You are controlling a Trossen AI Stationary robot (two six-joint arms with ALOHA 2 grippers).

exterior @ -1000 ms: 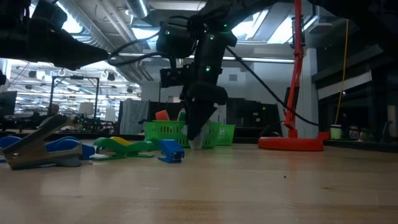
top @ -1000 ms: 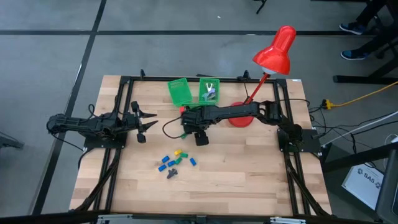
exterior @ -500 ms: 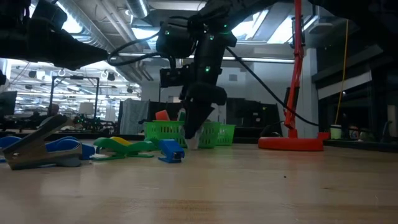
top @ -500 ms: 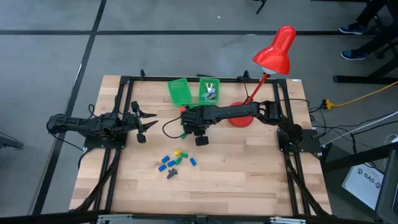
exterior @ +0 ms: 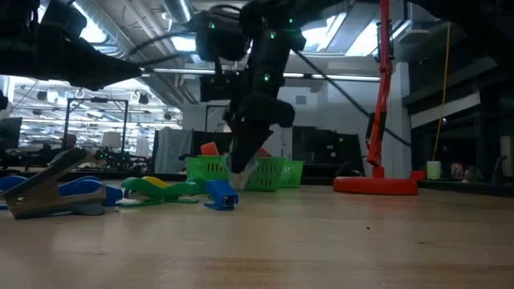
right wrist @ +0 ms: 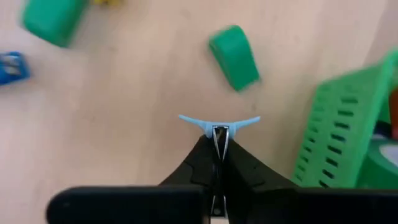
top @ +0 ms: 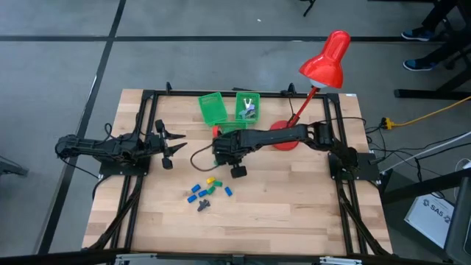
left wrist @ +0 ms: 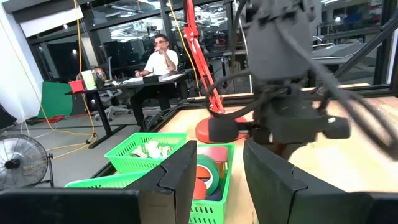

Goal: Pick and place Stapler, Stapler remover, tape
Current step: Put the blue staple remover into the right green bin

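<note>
Right pincer clamps a pale blue stapler remover above the table, beside the green baskets; left pincer waits open at the table's left.

My matt black fingers pinch a pale blue plastic claw-shaped remover over the smooth light wooden tabletop, beside a green perforated plastic basket.
</note>
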